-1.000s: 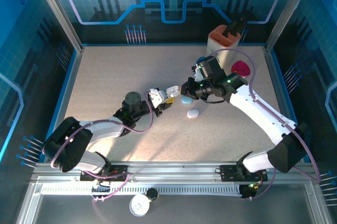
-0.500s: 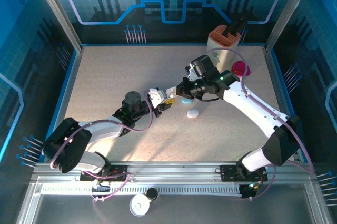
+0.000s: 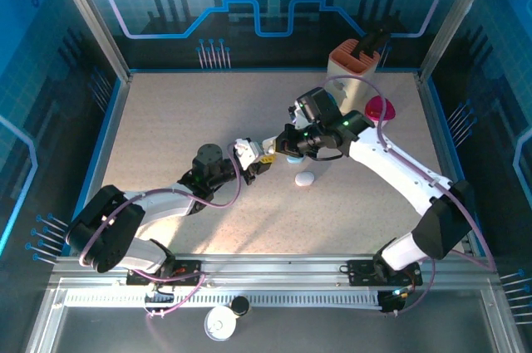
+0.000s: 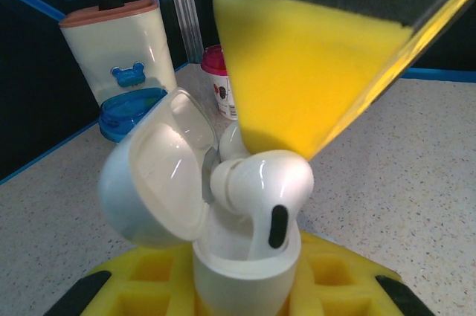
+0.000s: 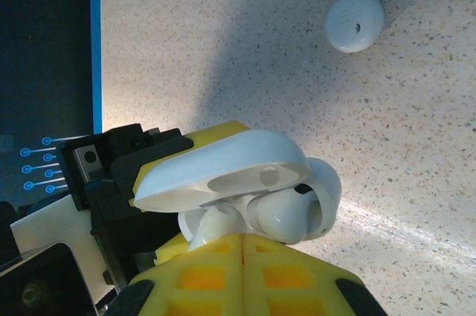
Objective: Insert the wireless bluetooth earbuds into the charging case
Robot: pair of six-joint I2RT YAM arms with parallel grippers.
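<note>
Speckled table (image 5: 223, 48): left wrist sees a cup (image 4: 221, 89), right wrist a closed case (image 5: 355, 22).

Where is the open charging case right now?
Mid-table in the top view, the open charging case sits clamped in the left gripper, with the right gripper touching an earbud at its mouth; a closed white case lies just right.

The speckled beige tabletop (image 3: 183, 120) carries a closed white case (image 3: 305, 178) near its middle. At the far right stands a cream holder (image 3: 353, 66) with a terracotta top. Near it is a red-topped cup (image 3: 380, 108).
</note>
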